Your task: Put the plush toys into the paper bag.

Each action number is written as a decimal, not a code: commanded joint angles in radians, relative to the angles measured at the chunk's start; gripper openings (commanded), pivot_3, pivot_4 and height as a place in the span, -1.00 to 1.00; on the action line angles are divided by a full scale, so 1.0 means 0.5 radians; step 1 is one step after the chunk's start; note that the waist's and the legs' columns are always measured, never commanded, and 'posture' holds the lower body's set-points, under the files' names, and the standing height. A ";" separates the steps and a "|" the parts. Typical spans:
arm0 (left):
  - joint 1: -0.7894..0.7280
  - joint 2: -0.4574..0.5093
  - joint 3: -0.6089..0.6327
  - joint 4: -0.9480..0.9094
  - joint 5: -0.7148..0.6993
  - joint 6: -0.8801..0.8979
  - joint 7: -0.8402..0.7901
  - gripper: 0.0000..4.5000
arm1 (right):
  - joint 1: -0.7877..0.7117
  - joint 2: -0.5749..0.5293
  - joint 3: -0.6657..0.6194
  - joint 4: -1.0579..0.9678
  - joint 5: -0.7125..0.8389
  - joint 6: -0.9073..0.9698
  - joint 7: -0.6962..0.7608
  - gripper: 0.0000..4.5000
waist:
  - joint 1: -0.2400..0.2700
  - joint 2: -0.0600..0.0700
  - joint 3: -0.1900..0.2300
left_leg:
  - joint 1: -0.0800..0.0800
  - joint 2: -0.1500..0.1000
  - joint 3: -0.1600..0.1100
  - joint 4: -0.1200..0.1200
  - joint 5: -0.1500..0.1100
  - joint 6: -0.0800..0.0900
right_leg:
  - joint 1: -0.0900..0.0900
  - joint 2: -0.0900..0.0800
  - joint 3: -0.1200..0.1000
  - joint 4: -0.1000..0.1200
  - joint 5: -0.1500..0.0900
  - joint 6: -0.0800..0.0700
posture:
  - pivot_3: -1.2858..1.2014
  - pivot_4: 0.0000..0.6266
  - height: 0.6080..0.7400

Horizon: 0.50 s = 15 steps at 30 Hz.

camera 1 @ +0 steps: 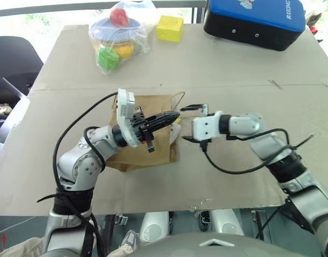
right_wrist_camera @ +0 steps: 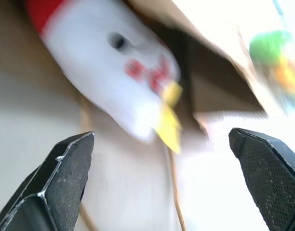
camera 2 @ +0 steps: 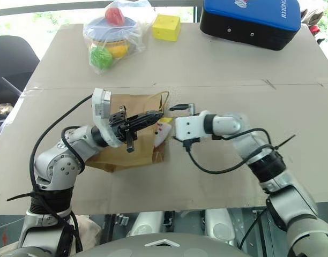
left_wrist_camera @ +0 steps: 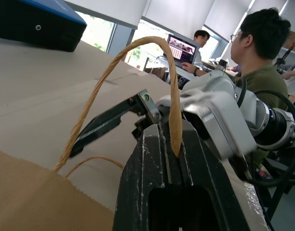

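A: Pinching one cord handle (left_wrist_camera: 172, 103) of the paper bag (camera 1: 148, 144), the left gripper (camera 1: 172, 117) has its fingers closed tight on it. The bag lies on the cardboard-covered table (camera 1: 233, 64).

B: And the right gripper (camera 1: 194, 122)?

A: Its two fingers (right_wrist_camera: 60, 178) stand wide apart, gripping nothing. Just ahead of them the white plush toy (right_wrist_camera: 113, 72), red at one end with red and yellow marks, sits at the bag's mouth.

B: The other plush toy?

A: I cannot tell where it is.

B: What lies farther back?

A: A clear plastic bag of toys (camera 1: 118, 35), a yellow cube (camera 1: 170, 28) beside it, and a blue and black case (camera 1: 255, 21).
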 commanded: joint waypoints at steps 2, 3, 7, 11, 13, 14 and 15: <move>-0.014 -0.005 0.047 -0.029 0.029 -0.101 -0.048 -1.00 | 0.031 -0.009 -0.227 -0.379 0.187 0.597 -0.008 0.96 | -0.002 0.000 0.000 | 0.001 0.000 -0.001 0.000 0.000 0.000 | 0.000 0.001 0.000 0.001 0.000 0.000 | 0.03 -0.52 1.00; -0.014 -0.012 0.055 -0.031 0.028 -0.108 -0.043 -1.00 | 0.045 -0.012 -0.270 -0.448 0.228 0.766 -0.015 0.96 | 0.000 0.000 0.000 | 0.001 0.000 -0.001 -0.001 0.000 0.000 | 0.000 0.001 0.000 0.000 0.000 0.000 | 0.03 -0.52 1.00; 0.007 -0.018 0.096 -0.039 0.021 -0.135 -0.028 -1.00 | 0.114 0.063 -0.502 -0.759 0.516 1.811 -0.112 0.96 | 0.008 0.000 0.000 | -0.001 0.000 0.000 -0.001 -0.001 0.001 | 0.000 0.000 0.000 -0.001 0.000 0.000 | 0.03 -0.52 1.00; 0.022 -0.034 0.138 -0.063 0.009 -0.150 -0.001 -1.00 | 0.147 0.270 -0.670 -0.860 0.692 2.550 -0.270 0.96 | 0.003 0.000 0.000 | -0.001 0.000 -0.001 -0.001 -0.001 0.002 | 0.000 0.000 0.000 0.000 0.000 0.000 | 0.03 -0.52 1.00; 0.024 -0.035 0.151 -0.085 0.002 -0.156 0.014 -1.00 | 0.140 0.540 -0.816 -0.788 0.783 2.840 -0.360 0.96 | -0.002 0.000 0.000 | -0.001 0.000 -0.001 -0.002 -0.001 0.002 | 0.000 0.000 0.000 0.000 0.000 0.000 | 0.03 -0.52 1.00; 0.025 -0.035 0.152 -0.092 0.004 -0.161 0.016 -1.00 | 0.130 0.628 -0.850 -0.743 0.802 2.894 -0.403 0.96 | -0.008 0.000 0.000 | -0.001 0.000 -0.001 -0.003 -0.001 0.002 | -0.001 0.000 0.000 0.000 0.000 0.000 | 0.03 -0.52 1.00; 0.027 -0.035 0.150 -0.099 0.006 -0.163 0.017 -1.00 | 0.120 0.687 -0.870 -0.691 0.819 2.904 -0.433 0.86 | -0.008 0.001 0.000 | 0.000 0.000 -0.002 -0.003 -0.001 0.002 | -0.001 0.001 0.001 0.000 0.000 0.000 | 0.03 -0.52 1.00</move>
